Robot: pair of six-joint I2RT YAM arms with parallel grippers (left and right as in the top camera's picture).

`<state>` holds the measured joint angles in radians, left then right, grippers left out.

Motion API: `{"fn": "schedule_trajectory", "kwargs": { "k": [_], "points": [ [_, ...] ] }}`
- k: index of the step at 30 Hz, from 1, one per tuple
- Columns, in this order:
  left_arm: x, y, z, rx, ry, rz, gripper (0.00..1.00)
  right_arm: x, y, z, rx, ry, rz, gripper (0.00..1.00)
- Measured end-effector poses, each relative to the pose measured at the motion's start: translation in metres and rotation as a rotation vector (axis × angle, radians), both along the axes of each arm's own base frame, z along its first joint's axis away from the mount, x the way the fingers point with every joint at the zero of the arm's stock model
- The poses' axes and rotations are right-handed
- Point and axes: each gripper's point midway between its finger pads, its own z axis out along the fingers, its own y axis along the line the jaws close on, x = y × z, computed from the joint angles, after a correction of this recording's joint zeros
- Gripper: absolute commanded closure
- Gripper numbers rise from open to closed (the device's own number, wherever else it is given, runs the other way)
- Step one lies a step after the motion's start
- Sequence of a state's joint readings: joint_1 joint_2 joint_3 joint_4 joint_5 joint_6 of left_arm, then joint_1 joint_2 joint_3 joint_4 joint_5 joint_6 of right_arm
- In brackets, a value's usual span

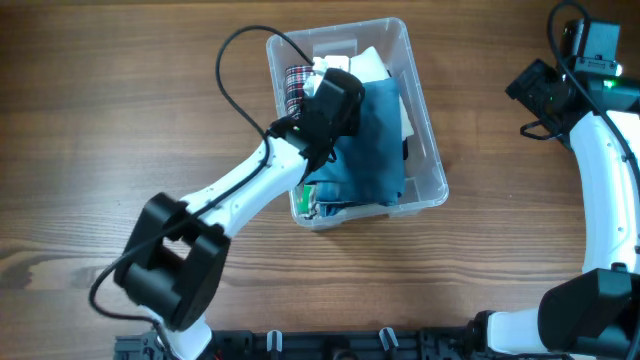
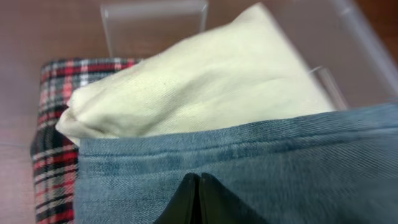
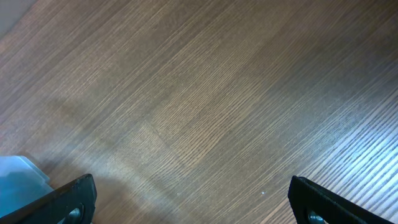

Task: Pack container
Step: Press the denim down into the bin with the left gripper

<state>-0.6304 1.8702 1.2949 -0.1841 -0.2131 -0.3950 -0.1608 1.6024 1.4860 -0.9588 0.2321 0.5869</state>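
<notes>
The clear plastic container [image 1: 428, 140] stands mid-table, filled with folded cloth: a blue denim piece [image 1: 375, 140] on top, a cream one [image 1: 370, 62] behind it and a red plaid one [image 1: 297, 85] at the left. My left gripper [image 1: 335, 98] reaches down into the container. In the left wrist view its jaws are shut together with the denim between them, and the left gripper [image 2: 199, 182] is moving with the denim [image 2: 280, 168], just in front of the cream cloth [image 2: 205, 87] and the plaid [image 2: 53, 143]. My right gripper [image 3: 193, 199] hangs wide open over bare wood.
The right arm [image 1: 535, 88] sits at the far right edge of the wooden table [image 1: 120, 100], well away from the container. A clear container wall [image 2: 155, 18] rises behind the cloths. A pale corner [image 3: 18, 177] shows at the lower left of the right wrist view.
</notes>
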Motion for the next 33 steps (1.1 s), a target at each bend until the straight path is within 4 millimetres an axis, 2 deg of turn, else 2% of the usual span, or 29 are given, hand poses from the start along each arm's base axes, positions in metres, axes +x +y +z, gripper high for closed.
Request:
{"fn": "schedule_trajectory", "kwargs": {
  "k": [3, 7, 9, 12, 16, 18, 20, 21, 27, 33],
  "points": [
    [0.008, 0.001, -0.013, 0.002, 0.012, 0.023, 0.96, 0.0, 0.0, 0.0, 0.0, 0.001, 0.0, 0.0],
    [0.016, -0.006, -0.003, -0.032, -0.04, 0.011, 0.96, 0.0, 0.0, 0.0, 0.0, -0.001, 0.0, 0.0],
    [0.015, -0.007, 0.01, -0.049, -0.069, -0.004, 0.96, 0.0, 0.0, 0.0, 0.0, -0.002, 0.0, 0.0],
    [0.01, -0.008, 0.045, -0.09, -0.121, -0.022, 0.96, 0.001, 0.0, 0.0, 0.0, -0.003, 0.0, 0.0],
    [-0.007, -0.014, 0.124, -0.201, -0.248, -0.062, 0.96, 0.001, 0.0, 0.0, 0.0, -0.003, 0.0, 0.0],
    [-0.014, -0.021, 0.135, -0.233, -0.257, -0.092, 0.96, 0.001, 0.0, 0.0, 0.0, -0.003, 0.0, 0.0],
    [-0.018, -0.033, 0.124, -0.241, -0.226, -0.123, 0.96, 0.001, 0.0, 0.0, 0.0, -0.003, 0.0, 0.0],
    [-0.018, -0.042, 0.106, -0.238, -0.192, -0.134, 0.96, 0.001, 0.0, 0.0, 0.0, -0.003, 0.0, 0.0],
    [-0.002, -0.074, 0.04, -0.293, -0.112, -0.164, 0.96, 0.001, 0.0, 0.0, 0.0, -0.002, 0.0, 0.0],
    [-0.002, -0.1, 0.018, -0.355, -0.073, -0.243, 0.96, 0.001, 0.0, 0.0, 0.0, -0.003, 0.0, 0.0]
  ]
}}
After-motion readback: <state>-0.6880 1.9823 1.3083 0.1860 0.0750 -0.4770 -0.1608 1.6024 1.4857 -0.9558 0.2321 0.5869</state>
